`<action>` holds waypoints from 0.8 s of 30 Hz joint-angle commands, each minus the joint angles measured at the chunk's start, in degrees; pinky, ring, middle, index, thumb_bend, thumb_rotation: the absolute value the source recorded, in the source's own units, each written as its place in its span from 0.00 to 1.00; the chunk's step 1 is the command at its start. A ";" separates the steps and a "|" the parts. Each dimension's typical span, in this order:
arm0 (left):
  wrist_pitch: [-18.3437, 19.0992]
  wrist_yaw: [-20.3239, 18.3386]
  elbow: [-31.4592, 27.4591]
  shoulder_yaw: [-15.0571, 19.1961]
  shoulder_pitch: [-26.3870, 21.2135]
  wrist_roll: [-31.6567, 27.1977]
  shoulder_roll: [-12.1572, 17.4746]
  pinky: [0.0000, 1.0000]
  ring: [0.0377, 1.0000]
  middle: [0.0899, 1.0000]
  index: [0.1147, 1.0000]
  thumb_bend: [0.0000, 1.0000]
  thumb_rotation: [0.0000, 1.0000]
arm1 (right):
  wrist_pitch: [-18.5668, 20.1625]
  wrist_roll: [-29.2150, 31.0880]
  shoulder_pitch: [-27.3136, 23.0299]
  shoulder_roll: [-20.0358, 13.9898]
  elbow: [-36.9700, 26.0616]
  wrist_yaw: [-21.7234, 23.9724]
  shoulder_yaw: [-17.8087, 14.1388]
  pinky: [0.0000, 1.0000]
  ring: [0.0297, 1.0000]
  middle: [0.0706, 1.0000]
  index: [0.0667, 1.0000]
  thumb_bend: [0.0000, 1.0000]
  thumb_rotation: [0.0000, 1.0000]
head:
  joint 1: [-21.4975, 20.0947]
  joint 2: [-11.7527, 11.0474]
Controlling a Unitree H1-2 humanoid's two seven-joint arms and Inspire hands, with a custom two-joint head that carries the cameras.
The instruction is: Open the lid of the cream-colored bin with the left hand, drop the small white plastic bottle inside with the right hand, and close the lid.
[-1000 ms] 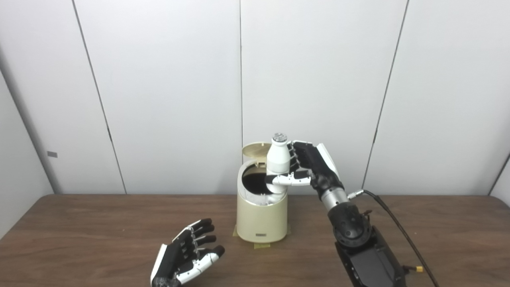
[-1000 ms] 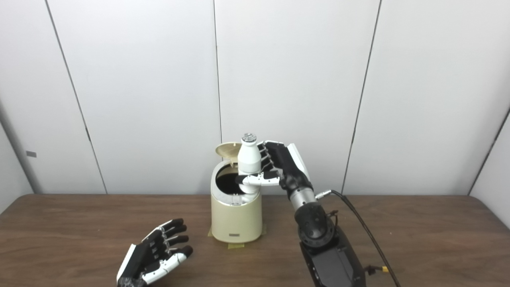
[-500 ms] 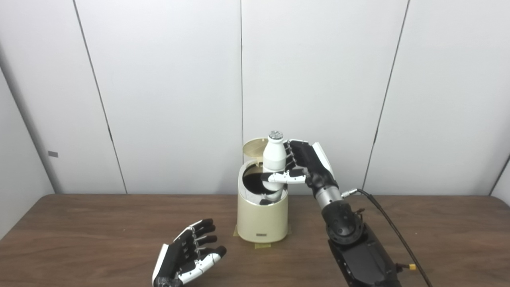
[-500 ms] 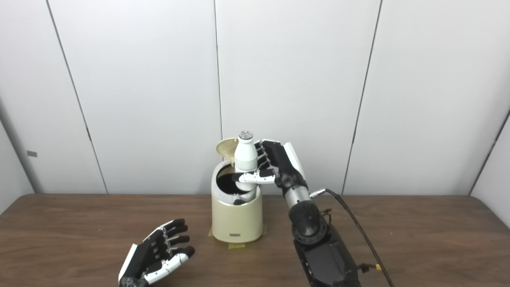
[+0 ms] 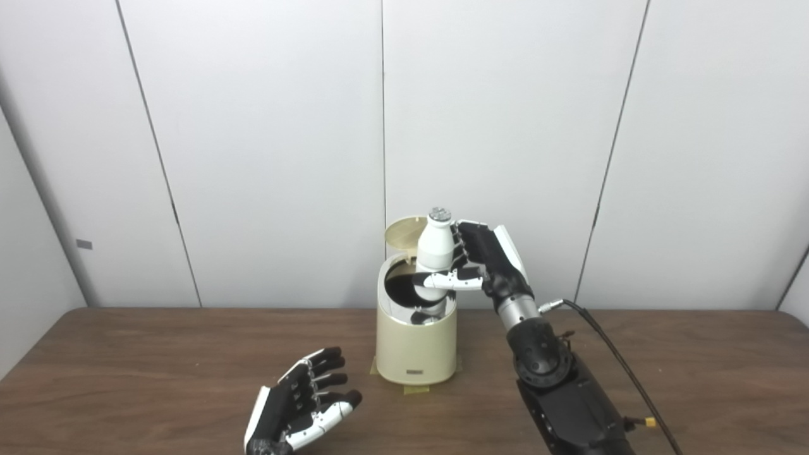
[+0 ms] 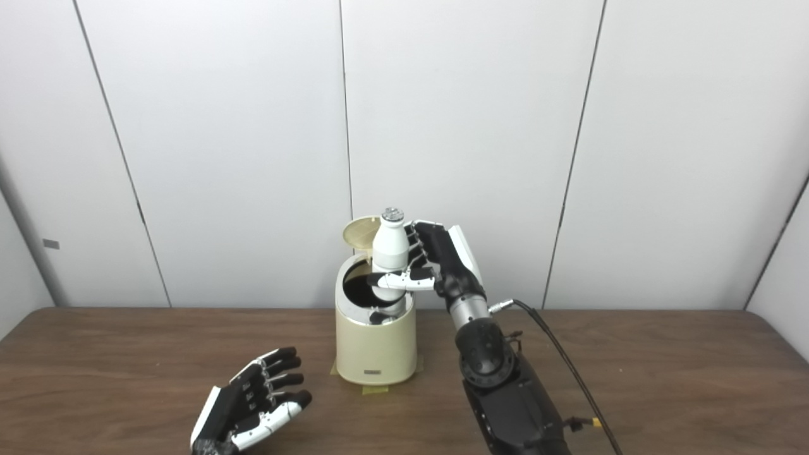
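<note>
two hands are in view, and only one carries something. the right hand is closed around the small white bottle: its fingers press on the far side of the body and the thumb crosses the front, low on the belly. the bottle stands almost upright, with its silver cap on top, and its bottom is just above the dark opening of the cream bin, toward the right part of the rim. the round lid is tilted up behind the opening, so the bin is open. the bin stands on the brown surface, with a bit of tape under its base.

the left hand rests low near the front edge, well apart from the bin, with fingers spread and holding nothing.

the bottle looks light, stiff and smooth, so i judge it can slip if the hold gets loose too early. the wide middle of the body seems the best place to hold, not the narrow neck. the lid looks thin and light, and a soft push on its top edge should be enough.
</note>
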 commanded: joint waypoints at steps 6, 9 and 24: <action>-1.65 0.07 -2.04 -0.27 -2.13 -0.15 -0.21 0.63 0.72 0.75 0.75 0.70 0.09 | -3.98 1.41 -3.29 -1.48 0.45 4.44 1.25 0.44 0.41 0.50 0.47 0.51 0.00 | 0.35 0.42; -1.43 0.19 -2.24 -0.32 -2.07 0.05 -0.18 0.63 0.72 0.76 0.75 0.70 0.10 | -2.92 1.60 -2.99 -1.85 -0.06 5.89 1.46 0.47 0.44 0.67 0.46 0.51 0.00 | 0.32 0.47; -1.80 -0.06 -1.95 -0.34 -2.11 -0.24 0.02 0.63 0.71 0.75 0.75 0.71 0.10 | -1.88 0.30 -1.77 -3.35 -2.01 6.71 2.58 0.41 0.44 0.57 0.45 0.51 0.00 | 0.16 0.80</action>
